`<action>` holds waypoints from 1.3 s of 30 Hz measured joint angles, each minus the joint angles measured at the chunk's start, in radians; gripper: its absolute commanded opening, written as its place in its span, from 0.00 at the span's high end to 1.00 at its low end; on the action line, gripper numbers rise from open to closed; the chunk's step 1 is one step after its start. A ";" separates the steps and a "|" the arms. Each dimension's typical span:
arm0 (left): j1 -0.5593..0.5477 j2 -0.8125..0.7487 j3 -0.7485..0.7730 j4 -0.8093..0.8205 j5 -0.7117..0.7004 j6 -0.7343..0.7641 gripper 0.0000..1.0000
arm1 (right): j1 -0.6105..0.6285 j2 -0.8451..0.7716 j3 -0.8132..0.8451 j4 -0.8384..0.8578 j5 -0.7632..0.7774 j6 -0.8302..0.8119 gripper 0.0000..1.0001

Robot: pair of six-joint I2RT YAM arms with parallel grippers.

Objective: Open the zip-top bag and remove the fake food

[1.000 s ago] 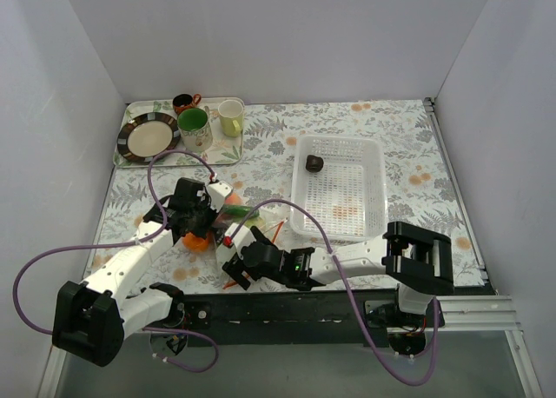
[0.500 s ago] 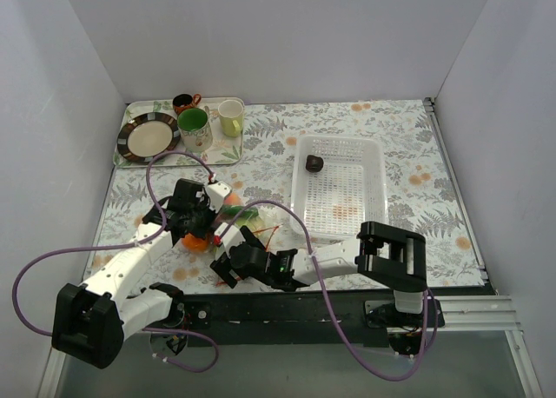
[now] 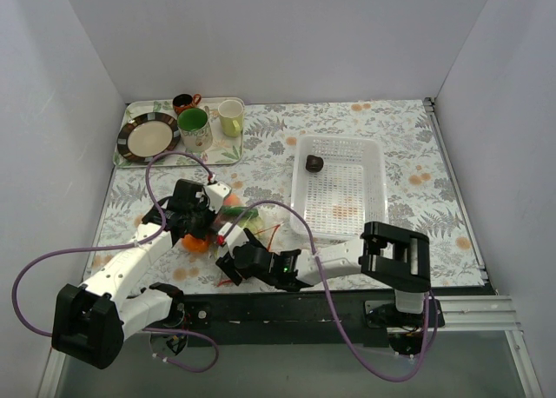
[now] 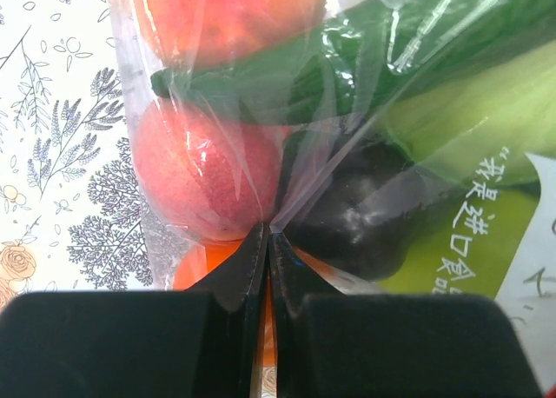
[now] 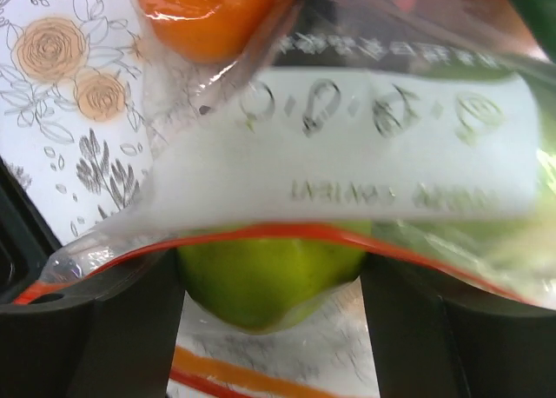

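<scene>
**Top external.** The zip-top bag (image 3: 231, 222) lies on the table just left of the white perforated basket (image 3: 340, 208), off its near-left corner. The left gripper (image 3: 207, 226) is on the side of the bag away from the basket. The right gripper (image 3: 234, 252) is at the bag's near edge. One dark piece (image 3: 314, 162) sits in the basket's far-left corner.

**Left wrist.** The left gripper (image 4: 268, 235) has its fingers pressed together on a fold of bag film. Behind the film are a pink peach (image 4: 204, 176), a dark piece (image 4: 360, 211) and a green pod (image 4: 287, 78).

**Right wrist.** The right gripper's fingers (image 5: 91, 328) stand apart. The orange-red zip strip (image 5: 261, 232) crosses between them over a green fruit (image 5: 269, 276).

**Assessment.** The mouth appears open. The right gripper should close on the green fruit in the mouth. It should then draw the fruit out while the left pinch anchors the film.
</scene>
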 measured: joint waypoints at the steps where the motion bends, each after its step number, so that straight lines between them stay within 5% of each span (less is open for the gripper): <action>1: 0.000 0.000 0.000 0.000 0.000 0.000 1.00 | 0.000 -0.023 -0.021 -0.002 0.005 0.001 0.56; 18: -0.005 0.112 0.098 -0.007 -0.100 0.011 1.00 | 0.002 -0.673 -0.312 -0.159 0.178 0.035 0.55; 24: -0.005 0.109 0.099 -0.026 -0.088 -0.005 1.00 | -0.206 -0.840 -0.319 -0.237 0.327 -0.001 0.60; 27: -0.005 0.105 0.100 -0.032 -0.083 -0.010 1.00 | -0.378 -0.869 -0.319 -0.269 0.345 0.006 0.37; 28: -0.005 0.105 0.100 -0.033 -0.082 -0.012 1.00 | -0.422 -0.869 -0.319 -0.283 0.346 0.012 0.14; 29: -0.005 0.105 0.100 -0.034 -0.082 -0.015 1.00 | -0.455 -0.863 -0.319 -0.301 0.344 0.019 0.03; 39: -0.005 0.105 0.100 -0.035 -0.081 -0.019 1.00 | -0.505 -0.697 -0.175 -0.529 0.313 0.047 0.02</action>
